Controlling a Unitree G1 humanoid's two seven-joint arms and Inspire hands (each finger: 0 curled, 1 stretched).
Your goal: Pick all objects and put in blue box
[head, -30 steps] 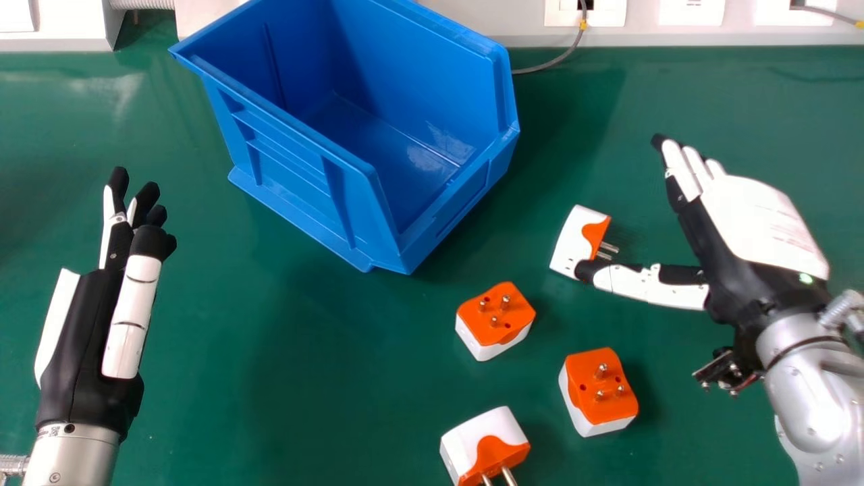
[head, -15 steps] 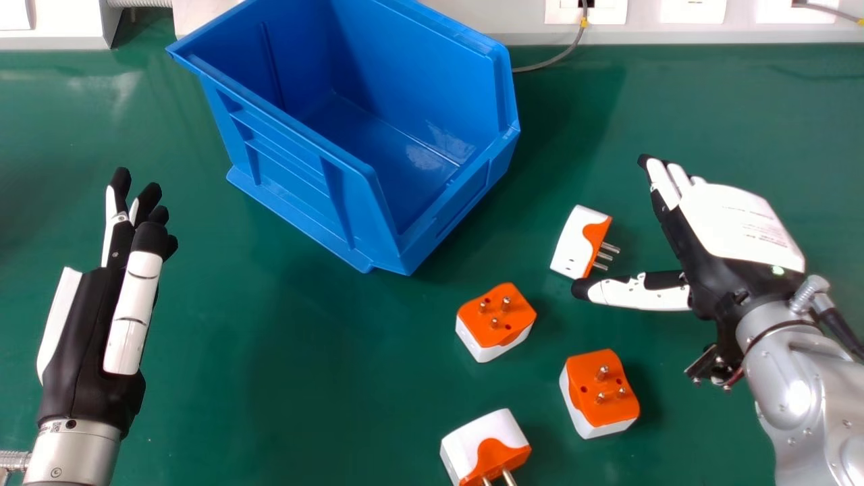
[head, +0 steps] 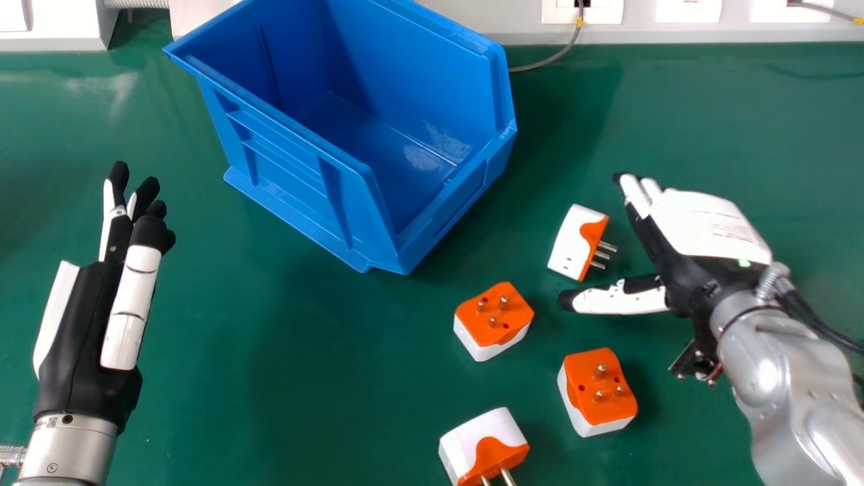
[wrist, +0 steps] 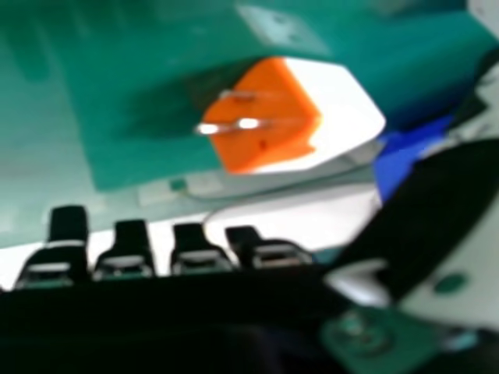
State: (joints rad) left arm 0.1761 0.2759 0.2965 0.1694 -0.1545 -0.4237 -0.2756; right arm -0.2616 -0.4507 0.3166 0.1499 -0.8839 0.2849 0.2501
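My right hand (head: 702,226) is open in the head view, its thumb just nearer than an orange-and-white plug adapter (head: 578,243) lying with its pins toward the palm. The right hand view has that adapter (wrist: 292,117) between my right hand's (wrist: 132,253) fingertips and thumb side, untouched. Three more adapters lie on the table: one pins up (head: 494,320), another pins up (head: 597,391), and one on its side (head: 483,447) by the bottom edge. The blue box (head: 344,181) holds nothing visible. My left hand (head: 88,331) rests open at the left.
The green table (head: 283,378) runs back to a pale wall panel with sockets (head: 582,12). A grey cable (head: 550,59) trails down behind the box's right side. Bare tabletop lies between my left hand and the adapters.
My right hand has moved down toward the table, its thumb no longer overlapping the far adapter. The left hand and the adapters have hardly moved.
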